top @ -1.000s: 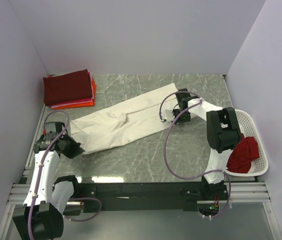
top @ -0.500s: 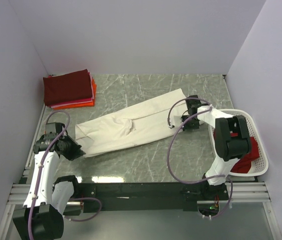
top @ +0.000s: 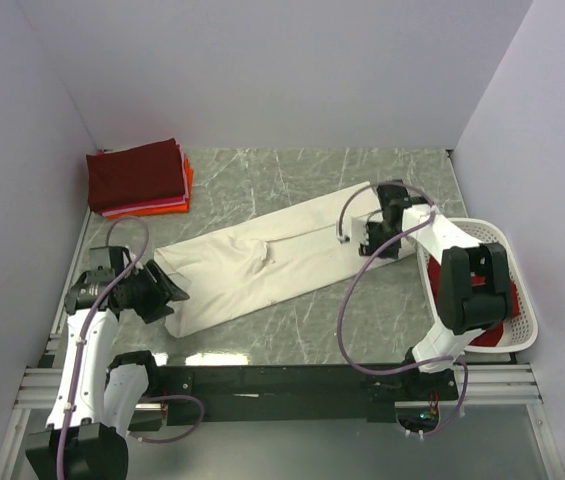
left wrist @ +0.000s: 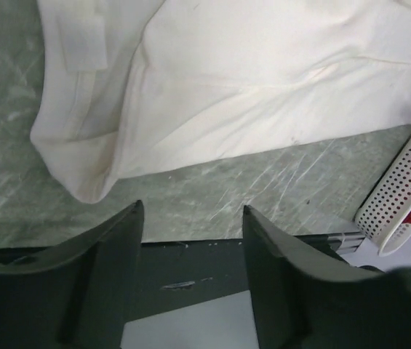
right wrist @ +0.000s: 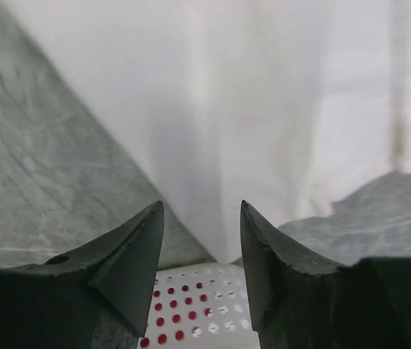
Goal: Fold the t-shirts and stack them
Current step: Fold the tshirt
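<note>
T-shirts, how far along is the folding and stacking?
Done: a folded stack of maroon, red and orange-pink t-shirts at far left. In hand: the large cream-white t-shirt lies as a long strip between the open left pincer and right pincer. Left: folding it shorter, stacking it, plus the red cloth in the white lattice basket.

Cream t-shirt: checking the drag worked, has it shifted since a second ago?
Yes. The cream t-shirt slid right, away from the folded stack, toward the basket.

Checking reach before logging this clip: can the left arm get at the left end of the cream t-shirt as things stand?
Probably yes. The left end effector is open and faces the rumpled end of the cream t-shirt, with only a strip of bare table between them and nothing in the way.
</note>
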Robot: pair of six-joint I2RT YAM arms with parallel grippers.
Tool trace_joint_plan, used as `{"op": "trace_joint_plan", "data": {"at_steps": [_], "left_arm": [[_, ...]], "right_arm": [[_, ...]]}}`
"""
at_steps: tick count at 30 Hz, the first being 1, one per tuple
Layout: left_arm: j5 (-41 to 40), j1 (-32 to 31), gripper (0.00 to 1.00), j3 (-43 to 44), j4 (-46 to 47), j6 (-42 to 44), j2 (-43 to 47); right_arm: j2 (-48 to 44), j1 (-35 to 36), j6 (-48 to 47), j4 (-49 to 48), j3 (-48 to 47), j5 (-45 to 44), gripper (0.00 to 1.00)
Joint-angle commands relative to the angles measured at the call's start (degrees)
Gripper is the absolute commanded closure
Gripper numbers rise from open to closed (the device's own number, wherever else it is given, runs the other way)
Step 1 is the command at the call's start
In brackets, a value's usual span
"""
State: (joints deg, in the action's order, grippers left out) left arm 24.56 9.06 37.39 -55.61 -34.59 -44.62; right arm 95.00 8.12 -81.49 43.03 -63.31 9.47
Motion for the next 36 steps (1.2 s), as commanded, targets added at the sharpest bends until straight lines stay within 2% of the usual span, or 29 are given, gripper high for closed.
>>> {"op": "trace_joint_plan", "data": {"at_steps": [1, 3, 5, 6, 8, 9, 10, 11, 12, 13, 15, 16, 19, 25, 29, 32, 36], "left_arm": [[0.14, 0.08, 0.37, 6.2, 3.4, 3.73, 1.55], [1.97, 0.08, 0.33, 7.87, 10.56, 3.92, 2.43], [3.82, -0.01, 0.27, 6.83, 17.7, 3.65, 2.61], [6.44, 0.08, 0.26, 6.21, 26.0, 3.56, 0.61], [7.87, -0.01, 0.26, 5.42, 31.59, 3.47, -4.13], [8.92, -0.01, 0.26, 6.11, 32.93, 4.0, -7.38], [10.5, -0.01, 0.29, 7.16, 33.98, 5.74, -14.37], [10.25, -0.53, 0.3, 9.96, 33.91, 6.8, -17.83], [9.81, -0.71, 0.31, 11.73, 33.91, 8.03, -21.09], [8.07, -0.88, 0.32, 14.79, 34.08, 9.79, -26.69], [6.39, -1.5, 0.35, 18.23, 34.17, 10.94, -31.99], [5.69, -1.94, 0.4, 21.64, 34.08, 10.77, -37.33], [4.98, -4.48, 0.46, 27.27, 35.22, 10.07, -46.83], [1.37, -7.48, 0.54, 37.39, 31.98, 11.91, -60.91], [0.76, -8.71, 0.57, 40.31, 29.43, 12.97, -65.33], [-1.08, -11.43, 0.57, 40.13, 28.99, 13.41, -65.68], [-2.41, -11.87, 0.57, 38.73, 28.72, 13.67, -64.37]], "right_arm": [[-0.71, 3.47, 10.88, 5.56, -9.53, 8.18, 0.46], [3.07, 7.34, 15.99, 8.81, -16.12, 13.53, 0.46], [8.5, 10.15, 25.04, 10.75, -23.56, 21.32, 0.46], [10.71, 12.6, 32.03, 12.24, -26.49, 24.85, 0.46], [17.37, 14.2, 40.93, 12.17, -34.55, 30.31, 0.47], [19.76, 15.34, 46.46, 10.08, -37.21, 33.91, 0.47], [22.13, 15.43, 55.91, 9.45, -39.76, 35.68, 0.48], [26.25, 15.61, 59.92, 8.75, -44.14, 37.88, 0.49], [28.11, 15.61, 68.57, 5.7, -45.75, 39.73, 0.49], [29.7, 15.61, 71.71, 4.1, -48.37, 40.44, 0.5], [33.4, 15.79, 78.72, 0.51, -50.24, 40.8, 0.5], [34.1, 15.96, 80.94, -1.0, -50.77, 40.54, 0.51], [36.04, 16.05, 86.23, -5.13, -49.55, 41.06, 0.51], [37.54, 16.93, 90.02, -9.36, -46.56, 42.74, 0.52], [38.06, 17.37, 90.63, -9.89, -46.12, 42.12, 0.52], [38.07, 17.54, 90.72, -10.06, -45.5, 41.94, 0.52], [37.89, 18.24, 90.46, -10.42, -44.18, 41.68, 0.53]]}}
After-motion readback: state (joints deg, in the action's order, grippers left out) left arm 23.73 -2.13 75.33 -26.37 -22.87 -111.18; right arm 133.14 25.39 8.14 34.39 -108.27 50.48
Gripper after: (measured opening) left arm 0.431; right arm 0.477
